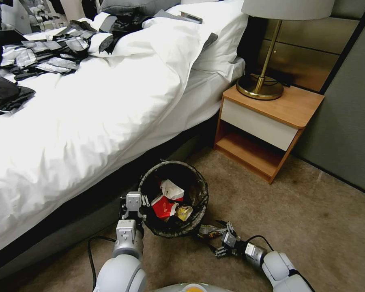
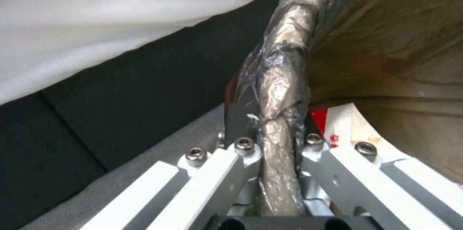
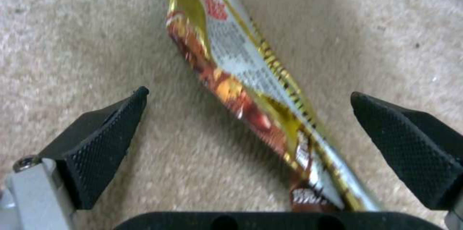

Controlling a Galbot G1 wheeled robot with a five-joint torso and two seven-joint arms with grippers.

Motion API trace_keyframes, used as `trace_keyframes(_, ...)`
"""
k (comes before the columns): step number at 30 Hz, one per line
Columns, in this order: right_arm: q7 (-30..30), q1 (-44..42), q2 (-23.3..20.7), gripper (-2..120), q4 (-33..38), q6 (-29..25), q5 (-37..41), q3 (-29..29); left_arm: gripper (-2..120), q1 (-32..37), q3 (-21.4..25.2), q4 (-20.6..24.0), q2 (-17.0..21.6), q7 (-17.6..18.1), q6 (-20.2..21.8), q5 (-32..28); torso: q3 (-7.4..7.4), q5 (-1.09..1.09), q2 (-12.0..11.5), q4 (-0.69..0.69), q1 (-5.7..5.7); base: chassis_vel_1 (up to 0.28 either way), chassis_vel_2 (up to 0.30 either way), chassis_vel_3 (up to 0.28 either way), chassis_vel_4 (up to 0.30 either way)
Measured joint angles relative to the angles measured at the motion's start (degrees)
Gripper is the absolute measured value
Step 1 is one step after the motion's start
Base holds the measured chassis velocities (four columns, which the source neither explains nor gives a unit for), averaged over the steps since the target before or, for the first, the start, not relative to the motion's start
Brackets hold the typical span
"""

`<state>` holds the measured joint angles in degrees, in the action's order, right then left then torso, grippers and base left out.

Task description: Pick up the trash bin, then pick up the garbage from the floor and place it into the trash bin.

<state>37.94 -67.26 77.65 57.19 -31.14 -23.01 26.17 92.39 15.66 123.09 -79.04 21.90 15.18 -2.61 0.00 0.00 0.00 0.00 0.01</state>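
1. From the head camera I see the trash bin (image 1: 174, 198) on the floor (image 1: 312, 227), close beside the bed (image 1: 89, 121), with its dark liner bag (image 1: 198, 194) folded over the rim
2. My left gripper (image 1: 138, 201) is at the bin's near-left rim; in the left wrist view its fingers (image 2: 240, 128) are pressed together on the rim, pinching the crinkled liner and the wall between them
3. Inside the bin lie red-and-white wrappers (image 1: 166, 202) and a yellow wrapper (image 1: 184, 212), piled together near the middle
4. My right gripper (image 1: 215, 237) is low over the carpet just to the right of the bin's near side, arm reaching in from the lower right
5. In the right wrist view its black textured pads (image 3: 103, 147) are spread wide, one on each side of a long gold, red and brown snack wrapper (image 3: 246, 81) lying flat on the carpet
6. That wrapper runs lengthwise between the pads and touches neither pad; its near end reaches the gripper's base
7. In the head view the same wrapper (image 1: 209, 230) sits on the floor right at the bin's outer wall
8. A wooden nightstand (image 1: 271, 121) with a brass lamp (image 1: 267, 61) stands beyond the bin, well apart from both grippers
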Motion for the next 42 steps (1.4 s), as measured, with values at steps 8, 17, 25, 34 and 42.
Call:
trace_keyframes(8,-0.1,1.75,0.23,100,-3.66,-0.74,0.88,0.41,0,0.18,-0.28,-0.19,-0.23,0.0,-0.04,0.33,0.0,0.0,0.0,0.0,0.0,0.0,0.0,0.0,0.0)
trace_keyframes(17,-0.18,2.93,0.22,78,-6.66,-2.1,3.16,0.63,0,0.32,-0.3,-0.41,-0.26,0.01,-0.09,0.43,0.0,0.01,0.0,0.0,-0.01,0.0,0.0,0.0,0.0)
trace_keyframes(25,-0.55,3.3,0.11,57,-7.71,-2.54,4.45,0.94,0,0.41,-0.37,-0.48,-0.35,0.02,-0.12,0.51,0.0,0.0,0.0,0.0,0.0,0.0,0.0,0.0,0.0)
trace_keyframes(34,-0.78,3.42,0.17,22,-8.25,-2.84,5.23,1.17,0,0.42,-0.36,-0.52,-0.39,0.02,-0.14,0.56,0.0,0.0,0.0,0.0,-0.01,0.0,0.0,0.0,0.0)
trace_keyframes(42,-0.95,3.43,0.18,0,-8.25,-2.94,5.75,1.21,0,0.37,-0.36,-0.52,-0.39,0.02,-0.15,0.56,0.0,-0.01,0.0,0.0,-0.01,0.0,0.0,0.0,0.0)
